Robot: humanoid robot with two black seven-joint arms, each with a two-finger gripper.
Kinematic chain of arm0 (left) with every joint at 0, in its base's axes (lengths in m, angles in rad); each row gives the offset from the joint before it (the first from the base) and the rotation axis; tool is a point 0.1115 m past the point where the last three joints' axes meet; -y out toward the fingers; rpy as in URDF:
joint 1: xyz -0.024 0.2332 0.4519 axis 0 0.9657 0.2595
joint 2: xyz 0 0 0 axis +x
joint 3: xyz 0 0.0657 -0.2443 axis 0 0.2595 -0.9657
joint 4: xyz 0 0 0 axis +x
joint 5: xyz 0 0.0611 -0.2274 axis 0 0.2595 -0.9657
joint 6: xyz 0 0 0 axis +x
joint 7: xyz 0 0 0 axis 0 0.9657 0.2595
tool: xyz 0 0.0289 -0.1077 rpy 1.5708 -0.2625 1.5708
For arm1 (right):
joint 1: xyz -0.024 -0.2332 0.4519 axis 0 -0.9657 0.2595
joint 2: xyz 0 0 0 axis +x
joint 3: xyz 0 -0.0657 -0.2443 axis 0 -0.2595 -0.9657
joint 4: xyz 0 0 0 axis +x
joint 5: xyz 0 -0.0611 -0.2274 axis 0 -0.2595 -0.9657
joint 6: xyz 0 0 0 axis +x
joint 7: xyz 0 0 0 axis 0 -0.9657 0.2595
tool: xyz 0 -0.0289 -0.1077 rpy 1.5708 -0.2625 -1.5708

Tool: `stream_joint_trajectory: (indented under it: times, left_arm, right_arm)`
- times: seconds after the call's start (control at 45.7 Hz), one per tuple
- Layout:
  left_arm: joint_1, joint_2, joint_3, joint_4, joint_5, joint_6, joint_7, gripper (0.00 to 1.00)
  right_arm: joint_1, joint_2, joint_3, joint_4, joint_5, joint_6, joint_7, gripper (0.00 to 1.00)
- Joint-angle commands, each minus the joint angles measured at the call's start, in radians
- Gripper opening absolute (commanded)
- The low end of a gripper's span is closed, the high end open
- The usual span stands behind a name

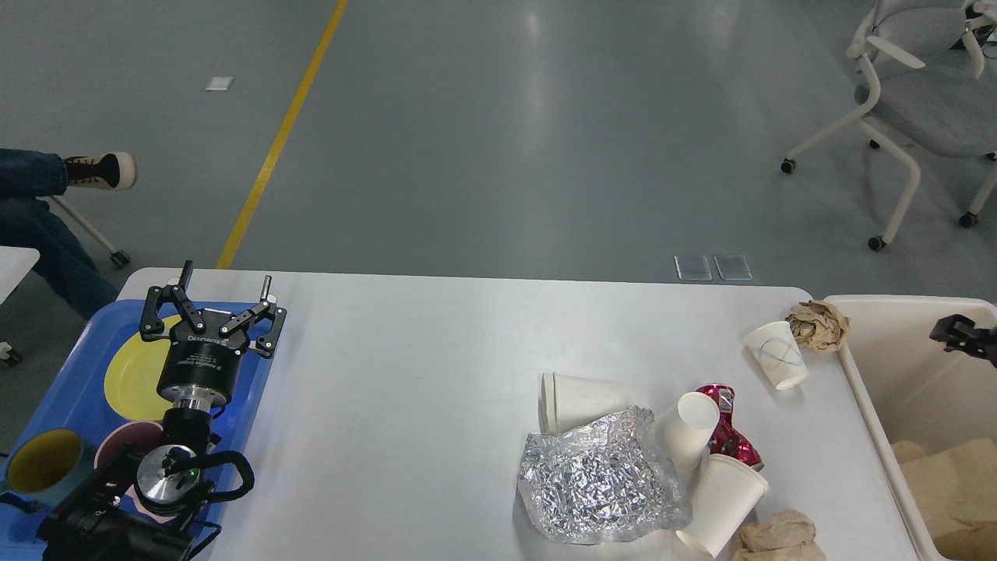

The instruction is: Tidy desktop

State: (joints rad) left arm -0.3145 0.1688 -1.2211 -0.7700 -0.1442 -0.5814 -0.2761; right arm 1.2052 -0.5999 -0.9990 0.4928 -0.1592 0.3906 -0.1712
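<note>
Left gripper [212, 300] spread wide above the tray [70, 374], desktop [405, 374] stretching right of it, foil [600, 479] and cups [693, 436] well right, right gripper [962, 335] barely visible over the bin [880, 312], its fingers perhaps apart, cannot tell

— What's on my head camera? The left gripper [209, 298] hangs over the blue tray [78, 366], fingers spread apart, above the yellow plate [132, 374].

— And the desktop [405, 374]?

— Crumpled foil [596, 483], white paper cups [720, 499], a red wrapper [728, 436] and brown paper wads [818, 326] lie on its right half. The right gripper [954, 331] shows dark over the cream bin [864, 374]; I can't read its fingers.
</note>
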Motion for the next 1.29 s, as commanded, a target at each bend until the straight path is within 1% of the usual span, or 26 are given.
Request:
stream_joint_trajectory:
  times: [0.0, 0.088, 0.175, 0.263, 0.482, 0.569, 0.701, 0.788, 0.898, 0.985, 1.16, 1.27]
  left_arm:
    - [0.0, 0.0, 0.0, 0.0, 0.0, 0.0, 0.0, 0.96]
    - [0.0, 0.0, 0.0, 0.0, 0.0, 0.0, 0.0, 0.96]
    - [0.0, 0.0, 0.0, 0.0, 0.0, 0.0, 0.0, 0.96]
    - [0.0, 0.0, 0.0, 0.0, 0.0, 0.0, 0.0, 0.96]
    - [0.0, 0.0, 0.0, 0.0, 0.0, 0.002, 0.0, 0.96]
    - [0.0, 0.0, 0.0, 0.0, 0.0, 0.002, 0.0, 0.96]
    - [0.0, 0.0, 0.0, 0.0, 0.0, 0.002, 0.0, 0.96]
    - [0.0, 0.0, 0.0, 0.0, 0.0, 0.002, 0.0, 0.96]
    - [0.0, 0.0, 0.0, 0.0, 0.0, 0.002, 0.0, 0.96]
    - [0.0, 0.0, 0.0, 0.0, 0.0, 0.002, 0.0, 0.96]
    - [0.0, 0.0, 0.0, 0.0, 0.0, 0.002, 0.0, 0.96]
    - [0.0, 0.0, 0.0, 0.0, 0.0, 0.0, 0.0, 0.96]
  right_arm:
    - [0.258, 0.025, -0.153, 0.225, -0.026, 0.131, -0.042, 1.0]
    - [0.446, 0.081, -0.242, 0.406, -0.025, 0.204, -0.073, 1.0]
    - [0.635, 0.15, -0.322, 0.582, -0.02, 0.247, -0.096, 1.0]
    - [0.825, 0.209, -0.365, 0.749, -0.008, 0.298, -0.1, 1.0]
    - [1.189, 0.197, -0.36, 1.081, 0.085, 0.387, -0.1, 1.0]
    - [1.306, 0.177, -0.362, 1.174, 0.104, 0.422, -0.1, 1.0]
    - [1.464, 0.192, -0.363, 1.253, 0.174, 0.485, -0.097, 1.0]
    - [1.522, 0.239, -0.349, 1.253, 0.242, 0.522, -0.088, 1.0]
    - [1.527, 0.258, -0.336, 1.253, 0.283, 0.522, -0.088, 1.0]
    - [1.527, 0.258, -0.3, 1.253, 0.283, 0.522, -0.09, 1.0]
    - [1.524, 0.264, -0.297, 1.228, 0.28, 0.511, -0.09, 1.0]
    - [1.49, 0.258, -0.31, 1.205, 0.271, 0.475, -0.094, 1.0]
